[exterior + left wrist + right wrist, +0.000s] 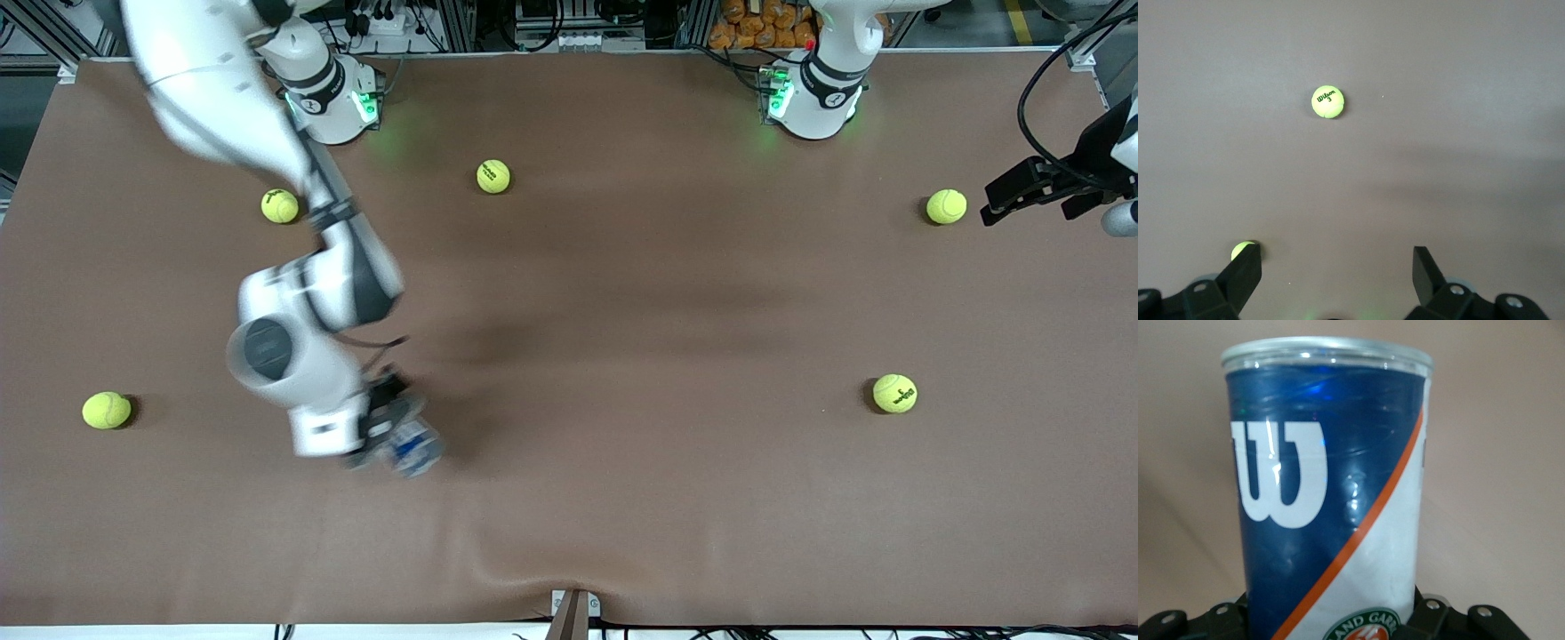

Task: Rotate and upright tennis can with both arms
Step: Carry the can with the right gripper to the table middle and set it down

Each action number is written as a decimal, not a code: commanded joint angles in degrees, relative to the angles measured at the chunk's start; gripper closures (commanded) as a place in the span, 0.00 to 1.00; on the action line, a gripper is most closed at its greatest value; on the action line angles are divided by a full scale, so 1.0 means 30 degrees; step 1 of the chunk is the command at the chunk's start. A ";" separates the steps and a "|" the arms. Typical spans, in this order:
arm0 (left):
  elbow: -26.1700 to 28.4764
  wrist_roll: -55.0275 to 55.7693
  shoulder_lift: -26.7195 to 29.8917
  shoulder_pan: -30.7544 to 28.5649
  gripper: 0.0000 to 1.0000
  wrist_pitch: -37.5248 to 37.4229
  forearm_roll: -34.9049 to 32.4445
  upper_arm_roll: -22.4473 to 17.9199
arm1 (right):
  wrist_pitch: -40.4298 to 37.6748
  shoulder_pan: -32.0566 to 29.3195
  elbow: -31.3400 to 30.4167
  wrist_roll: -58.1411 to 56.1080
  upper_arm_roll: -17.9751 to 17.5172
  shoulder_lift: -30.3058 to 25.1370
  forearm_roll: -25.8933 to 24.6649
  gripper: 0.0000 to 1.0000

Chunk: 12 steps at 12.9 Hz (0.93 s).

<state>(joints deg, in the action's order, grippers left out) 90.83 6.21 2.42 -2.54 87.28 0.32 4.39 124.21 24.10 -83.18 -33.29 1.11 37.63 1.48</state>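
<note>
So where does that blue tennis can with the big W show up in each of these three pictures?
Front view: the tennis can is low in the picture, toward the right arm's end of the table, clamped in the right gripper.
Left wrist view: not in it; only tennis balls on the brown table cover.
Right wrist view: the can fills the middle of the picture.
Shared landmark: the brown table cover appears in all three.

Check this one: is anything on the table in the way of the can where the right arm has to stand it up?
Nothing visible is. The right gripper is shut on the tennis can over bare brown table. The closest tennis ball lies well off toward the right arm's end. The left gripper waits open at the left arm's end, over the table cover.
</note>
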 commanded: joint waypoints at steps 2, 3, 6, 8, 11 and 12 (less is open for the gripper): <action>0.0309 0.0245 -0.0015 -0.0034 0.00 0.0349 -0.0107 0.0091 | 0.1655 0.4173 -0.0514 -0.0535 0.0363 0.0022 -0.0432 0.24; 0.0368 0.0274 -0.0073 -0.0034 0.00 0.0349 -0.0078 0.0120 | 0.2505 0.5110 -0.0572 -0.0564 0.0392 0.0343 -0.0840 0.23; 0.0893 0.0304 -0.0279 -0.0004 0.00 0.0349 0.0648 0.0150 | 0.3653 0.7137 -0.0602 -0.0507 0.0392 0.1484 -0.3236 0.23; 0.1596 0.0363 -0.0512 -0.0092 0.00 0.0349 0.1997 0.0150 | 0.4501 0.7842 -0.0573 -0.0360 0.0392 0.2566 -0.3978 0.22; 0.2416 0.0392 -0.0893 0.0083 0.00 0.0990 0.2700 0.0440 | 0.6170 0.7961 -0.0543 -0.0389 0.0392 0.3771 -0.4589 0.00; 0.2970 0.0392 -0.1010 0.0055 0.00 0.1574 0.3430 0.0588 | 0.6262 0.7962 -0.0572 -0.0360 0.0392 0.3890 -0.5551 0.00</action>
<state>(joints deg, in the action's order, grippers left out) 97.16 6.48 -0.61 -2.40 89.38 7.75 5.14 141.98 47.86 -85.40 -33.79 1.83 48.59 -11.24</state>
